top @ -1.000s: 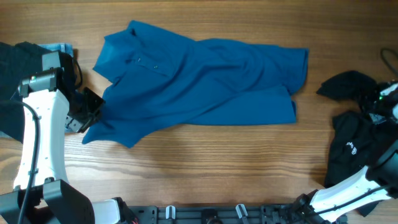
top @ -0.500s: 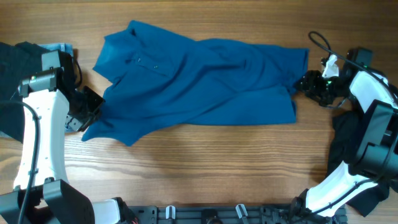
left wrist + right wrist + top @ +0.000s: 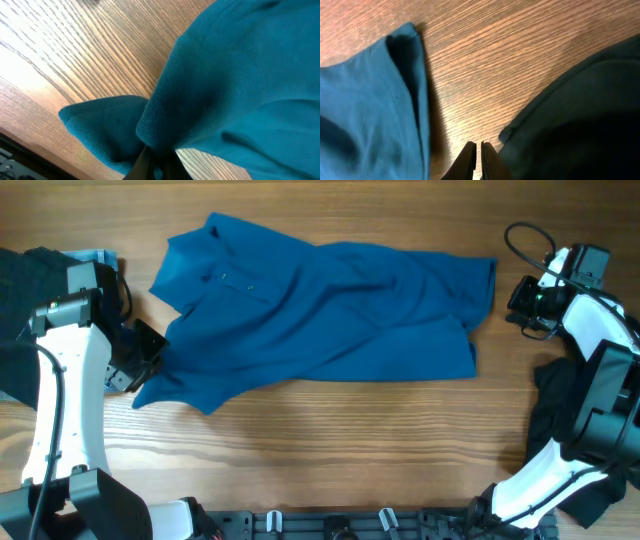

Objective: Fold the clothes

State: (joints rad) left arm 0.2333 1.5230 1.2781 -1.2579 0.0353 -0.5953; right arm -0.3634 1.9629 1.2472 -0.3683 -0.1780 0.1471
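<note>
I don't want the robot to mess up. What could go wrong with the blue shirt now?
The left fingers pinch only a small edge of the blue shirt, so it might slip out when lifted. The right fingers are shut and off the shirt, near the black garment; they could catch that instead.

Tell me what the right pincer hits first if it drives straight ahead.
Most likely bare table: the right pincer points at the wood strip between the shirt and the black garment, touching neither. Depth is unclear.
</note>
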